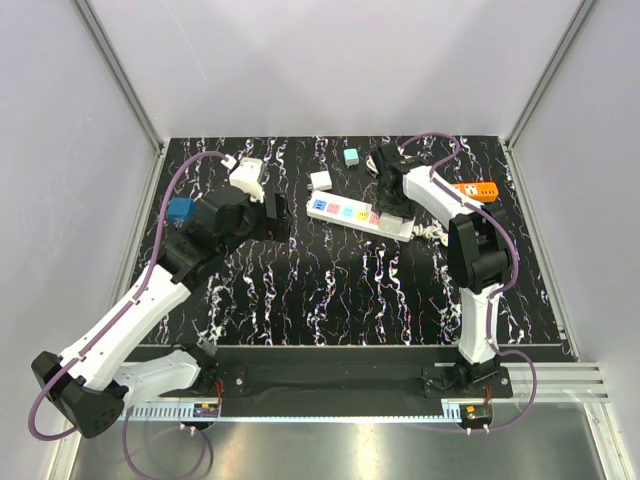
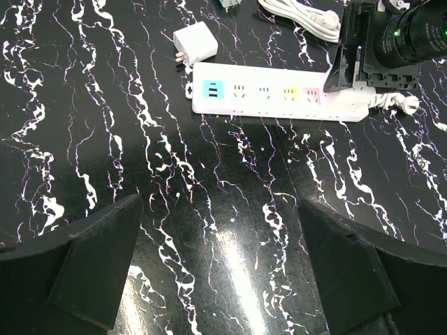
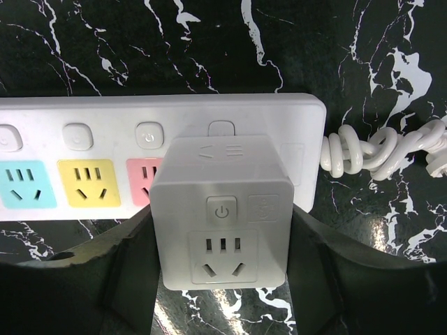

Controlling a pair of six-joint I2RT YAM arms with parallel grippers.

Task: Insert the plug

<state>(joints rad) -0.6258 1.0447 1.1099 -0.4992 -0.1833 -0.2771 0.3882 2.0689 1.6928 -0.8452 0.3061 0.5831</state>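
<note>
Now we see the right jaws clenched on the white cube plug (image 3: 222, 209), gripping it from both sides. The plug sits over the cord end of the white power strip (image 3: 84, 118), hiding the socket next to the pink one; whether its pins are fully seated we cannot tell. Its upper face shows a power button and a socket of its own. The strip lies on the black marbled desk (image 1: 330, 290), its coiled cord (image 3: 377, 150) trailing off the end. Our left jaws are released, spread wide above bare desk to the left of the strip, holding nothing. A small white charger (image 2: 197, 42) lies just beyond the strip's blue-socket end.
</note>
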